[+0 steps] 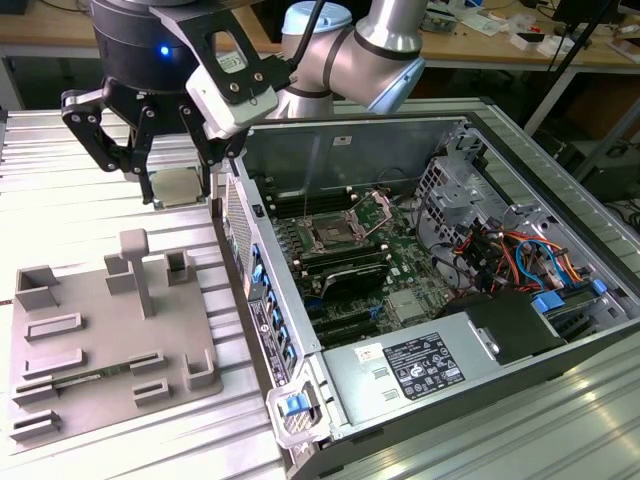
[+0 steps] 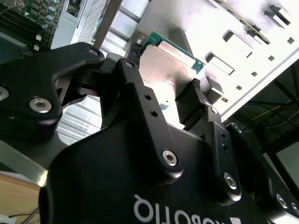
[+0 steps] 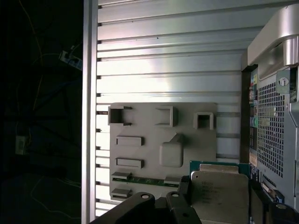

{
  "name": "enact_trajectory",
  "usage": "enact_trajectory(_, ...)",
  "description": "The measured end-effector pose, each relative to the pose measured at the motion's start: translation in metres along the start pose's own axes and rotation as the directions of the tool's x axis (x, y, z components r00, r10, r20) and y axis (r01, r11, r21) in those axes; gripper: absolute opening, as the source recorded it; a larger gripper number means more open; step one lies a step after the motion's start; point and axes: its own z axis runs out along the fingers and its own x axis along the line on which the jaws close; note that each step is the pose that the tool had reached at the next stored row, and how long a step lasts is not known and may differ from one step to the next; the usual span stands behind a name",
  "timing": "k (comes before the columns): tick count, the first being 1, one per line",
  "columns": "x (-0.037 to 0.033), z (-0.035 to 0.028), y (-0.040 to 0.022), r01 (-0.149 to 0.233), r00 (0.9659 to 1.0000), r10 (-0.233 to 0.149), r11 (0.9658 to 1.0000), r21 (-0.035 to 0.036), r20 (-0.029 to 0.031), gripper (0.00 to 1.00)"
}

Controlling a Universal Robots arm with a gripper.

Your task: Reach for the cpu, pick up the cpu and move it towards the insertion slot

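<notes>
Elevated exterior overview; both wrist views close, sharing the cpu [image 2: 163, 60] [image 3: 219, 196]

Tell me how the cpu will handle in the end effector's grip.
The cpu looks flat and rigid, so it probably won't flex. Its smooth metal top and thin edges, pinched by the end effector, suggest it could slip or twist. Thin, so likely light.

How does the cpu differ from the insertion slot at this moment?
The cpu has a pale silvery top; the insertion slot has a dark centre in a metal frame. The cpu is held in the end effector outside the computer case; the insertion slot sits on the board inside it. Both are square.
</notes>
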Motion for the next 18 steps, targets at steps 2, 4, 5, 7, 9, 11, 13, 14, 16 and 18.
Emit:
enact_trajectory(2, -0.0006, 0.0000, 0.0000, 0.000, 1.0000, 0.000, 1.0000, 0.0000, 0.0006, 0.55)
enact_trajectory(4, -0.0015, 0.0001, 0.0000, 0.000, 1.0000, 0.000, 1.0000, -0.0001, 0.0011, 0.55)
enact_trajectory(5, -0.0022, 0.0002, -0.0001, 0.000, 1.0000, 0.000, 1.0000, -0.0001, 0.0012, 0.55)
enact_trajectory(7, -0.0036, 0.0003, -0.0001, 0.000, 1.0000, 0.000, 1.0000, 0.0000, 0.0011, 0.55)
enact_trajectory(9, -0.0042, 0.0004, -0.0001, 0.000, 1.0000, 0.000, 1.0000, 0.0000, 0.0015, 0.55)
enact_trajectory(11, -0.0044, 0.0004, -0.0001, 0.000, 1.0000, 0.000, 1.0000, 0.0001, 0.0022, 0.55)
enact_trajectory(13, -0.0047, 0.0005, -0.0001, 0.000, 1.0000, 0.000, 1.0000, 0.0000, 0.0024, 0.55)
enact_trajectory(14, -0.0047, 0.0005, -0.0001, 0.000, 1.0000, 0.000, 1.0000, 0.0000, 0.0028, 0.55)
enact_trajectory(16, -0.0048, 0.0005, -0.0001, 0.000, 1.0000, 0.000, 1.0000, 0.0000, 0.0041, 0.55)
enact_trajectory(18, -0.0050, 0.0005, -0.0001, 0.000, 1.0000, 0.000, 1.0000, 0.0001, 0.0045, 0.55)
